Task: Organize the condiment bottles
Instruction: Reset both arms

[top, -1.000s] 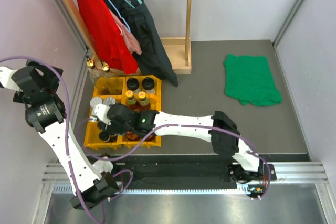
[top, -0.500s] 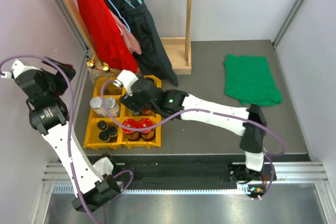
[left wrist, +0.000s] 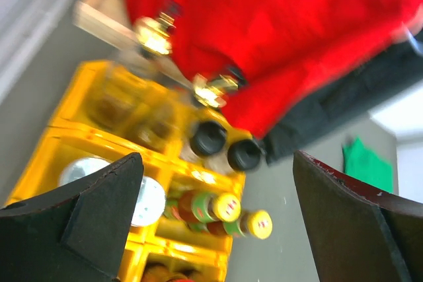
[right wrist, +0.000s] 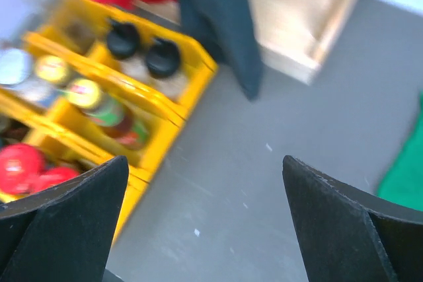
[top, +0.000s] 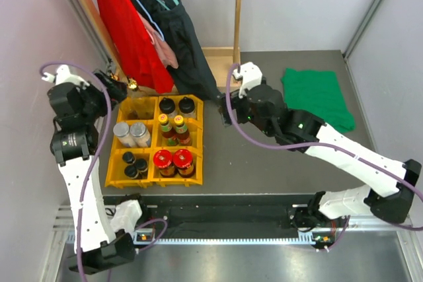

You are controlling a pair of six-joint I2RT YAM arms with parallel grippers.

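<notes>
The condiment bottles stand in a yellow tray [top: 199, 138]: black-capped jars [top: 176, 105], yellow-capped sauce bottles [top: 170, 121], silver-lidded canisters [top: 130, 129], red-lidded jars [top: 172, 158], small black-capped jars [top: 134, 160]. Gold-topped clear bottles [top: 125, 83] rise at the tray's far left corner. My left gripper [top: 112, 87] hovers open beside those gold tops; its wrist view looks down on the black-capped jars [left wrist: 225, 144] and yellow caps [left wrist: 242, 214]. My right gripper [top: 223, 108] is open over bare table, right of the tray [right wrist: 178, 120], holding nothing.
A red garment [top: 125, 28] and a black one [top: 175, 31] hang from a wooden rack [top: 225, 70] just behind the tray. A green cloth [top: 316, 100] lies at the far right. Walls close in on both sides.
My right arm pulled out of the tray's front compartments, swung up and to the right, and its jaws opened. My left gripper moved right toward the tray's far left corner.
</notes>
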